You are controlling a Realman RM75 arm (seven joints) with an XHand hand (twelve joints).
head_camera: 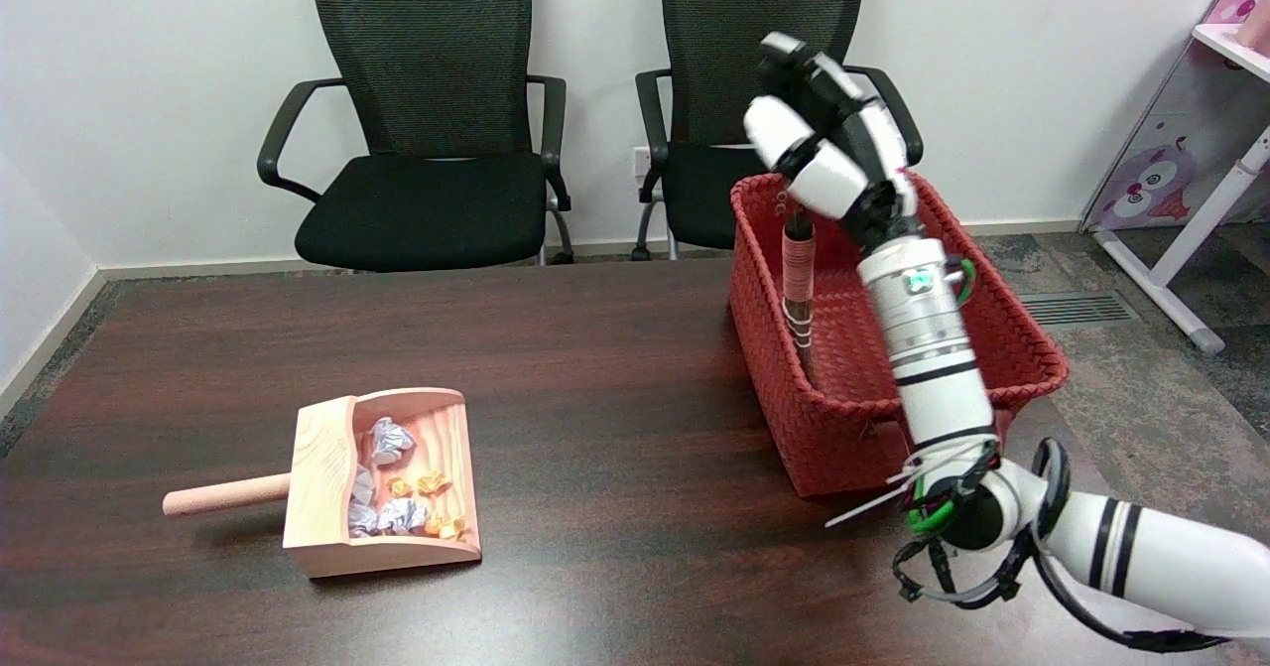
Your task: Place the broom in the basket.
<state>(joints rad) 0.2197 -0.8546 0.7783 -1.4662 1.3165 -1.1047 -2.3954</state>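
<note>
The broom (799, 284) stands nearly upright inside the red woven basket (794, 418), leaning against its left wall, handle end up near the rim. My right hand (824, 140) hangs in the air above the basket's far left part, clear of the broom's handle, with its fingers apart and nothing in them. The forearm crosses in front of the basket's middle and hides part of its inside. The broom's lower end is hidden by the basket wall.
A wooden dustpan (382, 482) holding crumpled paper scraps lies on the dark table (595, 368) at the near left, handle pointing left. Two black office chairs (427, 150) stand behind the table. A white and pink shelf (1210, 180) is at the far right.
</note>
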